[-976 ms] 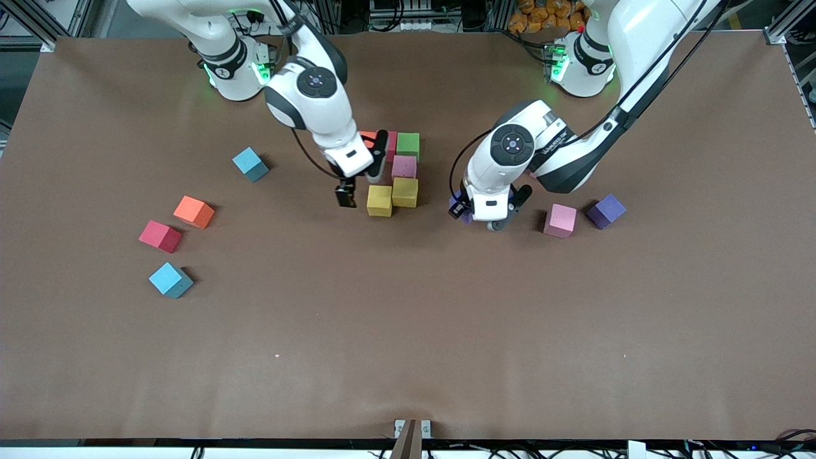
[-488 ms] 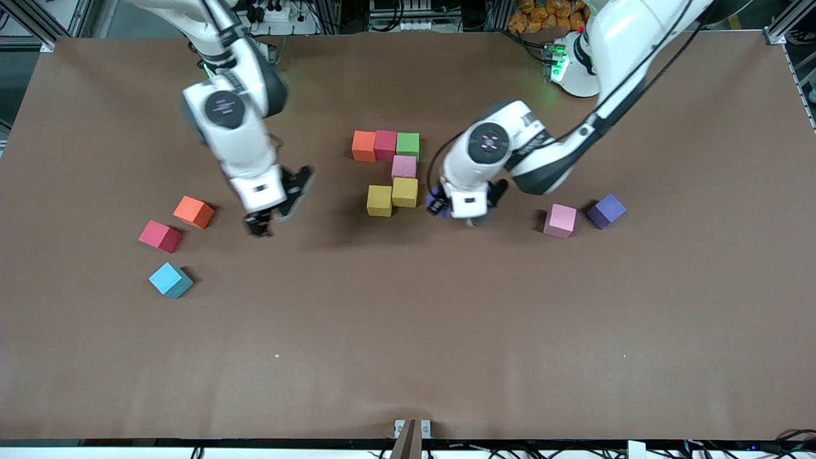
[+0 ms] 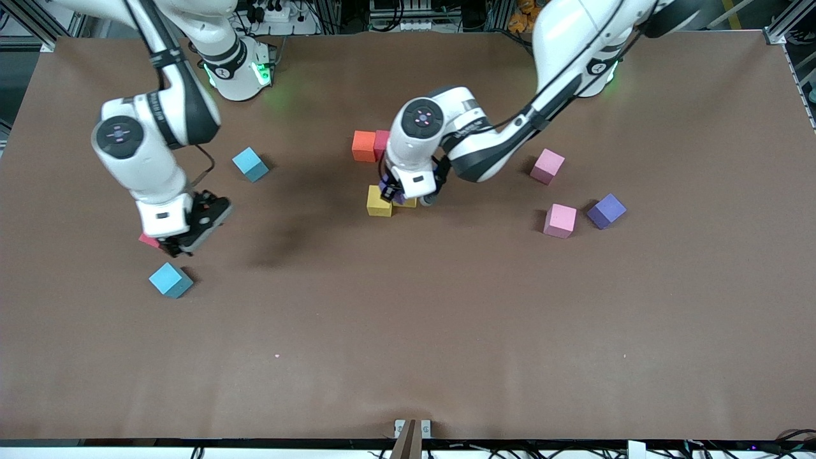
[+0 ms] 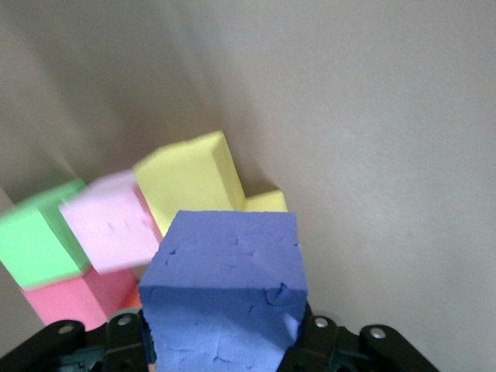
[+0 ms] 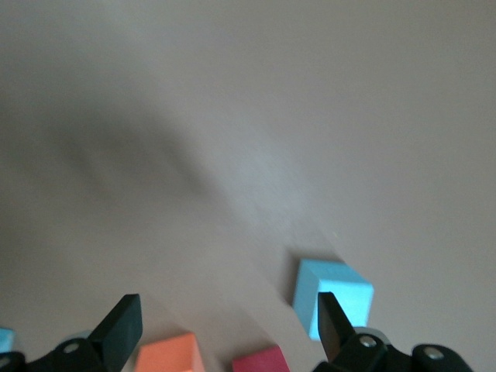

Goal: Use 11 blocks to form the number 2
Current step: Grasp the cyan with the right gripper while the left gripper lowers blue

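High front camera, two wrist close-ups

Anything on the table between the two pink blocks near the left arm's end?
No. In the front view, bare table separates the farther pink block from the nearer pink block.

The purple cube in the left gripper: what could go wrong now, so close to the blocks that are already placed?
The purple foam cube, held by the left gripper, hangs right over the two yellow cubes; lowered off-line, it may push them or the pink cube. The open right gripper over the red cube might bump the neighbouring orange cube.
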### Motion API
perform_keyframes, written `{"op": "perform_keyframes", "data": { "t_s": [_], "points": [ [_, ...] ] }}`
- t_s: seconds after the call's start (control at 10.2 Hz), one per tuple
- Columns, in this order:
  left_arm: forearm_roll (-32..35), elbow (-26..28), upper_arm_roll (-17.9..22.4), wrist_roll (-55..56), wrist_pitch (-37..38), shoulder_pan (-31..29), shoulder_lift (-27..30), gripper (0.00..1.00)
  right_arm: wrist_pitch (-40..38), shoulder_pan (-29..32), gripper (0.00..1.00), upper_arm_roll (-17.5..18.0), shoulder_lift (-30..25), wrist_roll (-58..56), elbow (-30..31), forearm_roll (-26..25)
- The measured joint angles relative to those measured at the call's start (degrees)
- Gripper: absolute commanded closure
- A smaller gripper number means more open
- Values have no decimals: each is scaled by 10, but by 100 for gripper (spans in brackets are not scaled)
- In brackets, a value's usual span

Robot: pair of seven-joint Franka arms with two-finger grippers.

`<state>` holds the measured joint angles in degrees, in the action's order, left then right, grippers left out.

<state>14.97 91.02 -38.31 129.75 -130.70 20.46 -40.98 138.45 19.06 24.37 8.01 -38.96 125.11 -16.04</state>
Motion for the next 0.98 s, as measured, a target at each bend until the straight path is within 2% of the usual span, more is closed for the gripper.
{"op": "perform_keyframes", "data": {
  "t_s": [0.2,0.29,0.59,0.78,0.98],
  "points": [
    [0,-31,43,69,-25,59,-13,60,5,54,0,-1,49,0,-33,0],
    [-1,-41,71,103,-40,94,-17,60,8,72,0,-2,88,-3,-70,0],
    [-1,-87,154,197,-71,199,-43,60,8,86,0,-11,221,-22,-185,-1],
    [-1,-106,177,232,-98,238,-63,56,9,86,0,-11,285,-35,-230,-25],
    [-1,-112,187,254,-115,247,-73,53,7,88,0,-12,306,-39,-250,-61]
  ]
}}
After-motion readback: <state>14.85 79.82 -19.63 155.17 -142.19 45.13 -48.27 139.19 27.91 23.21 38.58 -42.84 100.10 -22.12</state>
